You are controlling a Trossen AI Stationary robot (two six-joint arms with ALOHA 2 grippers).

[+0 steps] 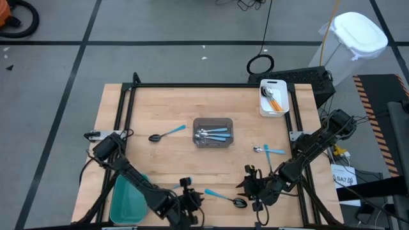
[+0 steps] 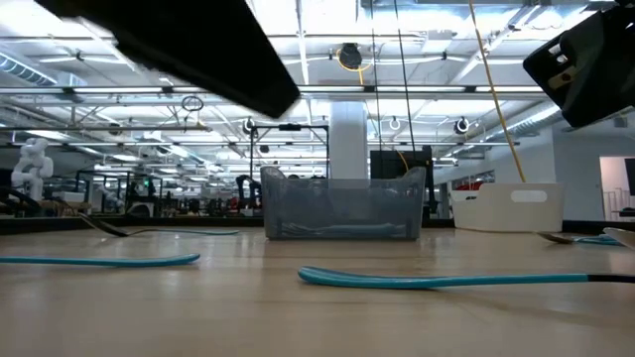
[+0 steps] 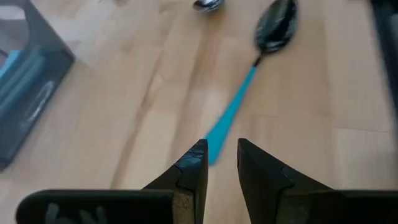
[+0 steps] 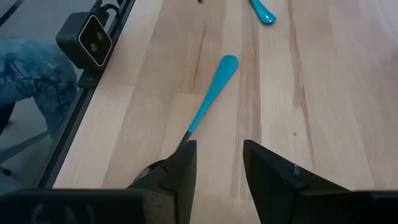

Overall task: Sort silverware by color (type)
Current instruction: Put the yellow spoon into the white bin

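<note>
A black-bowled spoon with a light-blue handle [image 1: 223,197] lies flat on the table near the front edge, between my two grippers. My left gripper [image 3: 222,146] hovers open over the handle's free end [image 3: 214,143]. My right gripper [image 4: 219,146] hovers open at the bowl end. In the low view this spoon [image 2: 437,280] lies alone on the wood with no finger on it. A grey bin [image 1: 213,131] in the middle holds blue-handled silver spoons. A white tray [image 1: 273,96] at the far right holds orange-handled ones.
Another black-bowled blue spoon [image 1: 166,133] lies left of the grey bin. A silver blue-handled one [image 1: 268,150] lies to the bin's right. A teal bin [image 1: 126,199] stands at the front left. A further blue handle [image 4: 261,11] lies beyond the near spoon. A person's jeans [image 4: 31,68] show past the table edge.
</note>
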